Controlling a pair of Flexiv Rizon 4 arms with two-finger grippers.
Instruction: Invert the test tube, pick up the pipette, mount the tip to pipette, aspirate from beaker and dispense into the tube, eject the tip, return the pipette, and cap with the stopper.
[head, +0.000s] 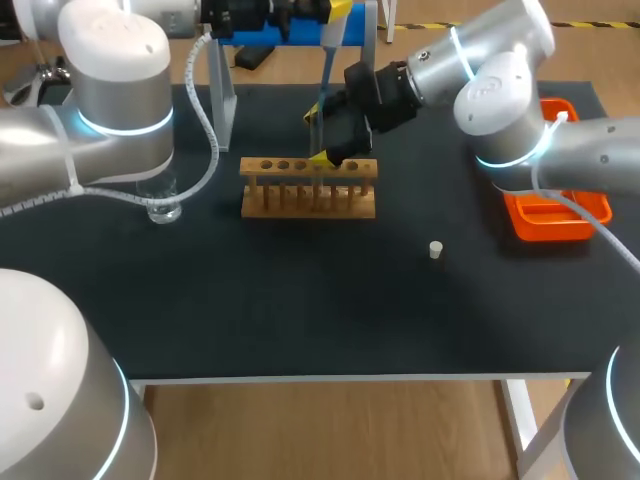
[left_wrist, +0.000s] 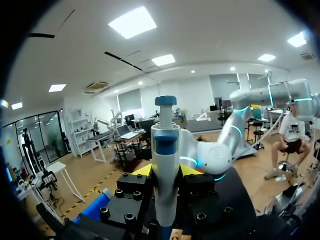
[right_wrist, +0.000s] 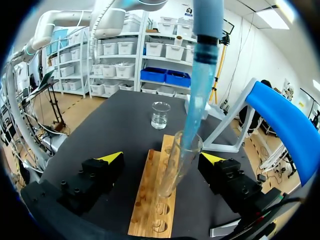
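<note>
My left gripper (left_wrist: 166, 172) is shut on the white pipette (left_wrist: 165, 150) with its blue plunger on top; in the head view it is at the back of the table (head: 300, 15). The pipette's translucent blue tip (right_wrist: 199, 100) points down into the mouth of a clear test tube (right_wrist: 175, 165), which stands upright in the wooden rack (right_wrist: 152, 200). My right gripper (right_wrist: 161, 158) is open, one finger on each side of the tube (head: 318, 138) without touching it; in the head view it hangs over the rack. A glass beaker (head: 163, 195) stands left of the rack. The white stopper (head: 436, 250) lies to the right.
An orange tray (head: 555, 215) sits at the right edge under my right arm. The blue pipette stand (head: 290, 35) with its grey legs is behind the rack. The table's dark front half (head: 300, 310) holds only the stopper.
</note>
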